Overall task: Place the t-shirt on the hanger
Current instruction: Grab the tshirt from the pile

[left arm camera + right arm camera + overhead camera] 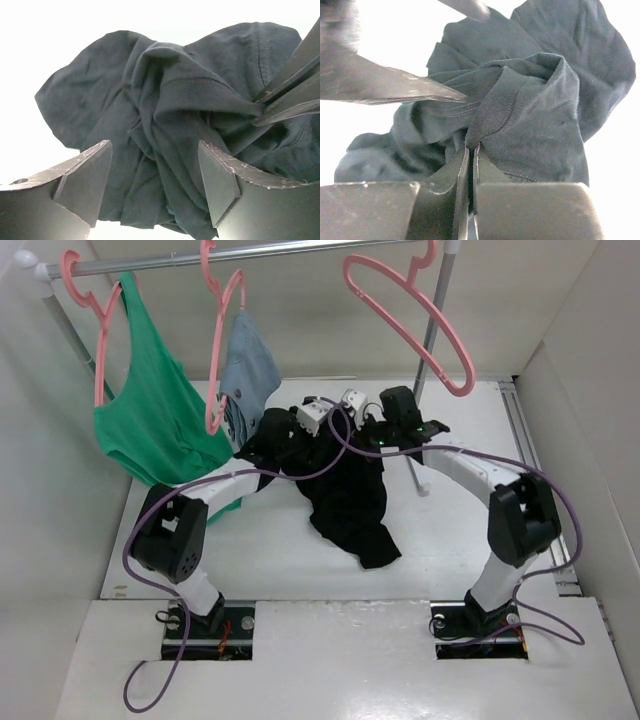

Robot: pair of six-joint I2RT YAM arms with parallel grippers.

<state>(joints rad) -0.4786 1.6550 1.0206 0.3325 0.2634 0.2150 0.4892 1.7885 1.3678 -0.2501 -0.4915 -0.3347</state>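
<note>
Cloth of the t-shirt [350, 502] plain black and soft, heaped in a crumpled mound at the middle of the white table [270, 560], one limp end trailing toward the near edge. Deep folds and creases all over in the left wrist view, with a stitched seam along one upper fold. Ribbed neckband plain in the right wrist view, raised into a peak. Not on the hanger [415, 315]: thin, pink and bare, hung tilted from the rail [250, 257] at the far right, well above and apart from the shirt.

Both arms bent at the elbow, angled inward from the near edge, wrists close together over the far end of the mound. Wide-spread left gripper [154, 146], one finger on either side of a bunched fold, close above the cloth; touching or not, cannot tell. Tightly pinched right gripper [471, 152] on the ribbed neckband, jaws closed with only cloth between them. Right fingers [292, 85] also in the left wrist view at its right edge, clamped on a ridge of fabric.

Further left along the rail, a green tank top [150, 415] and a small blue-grey garment [247, 370].
</note>
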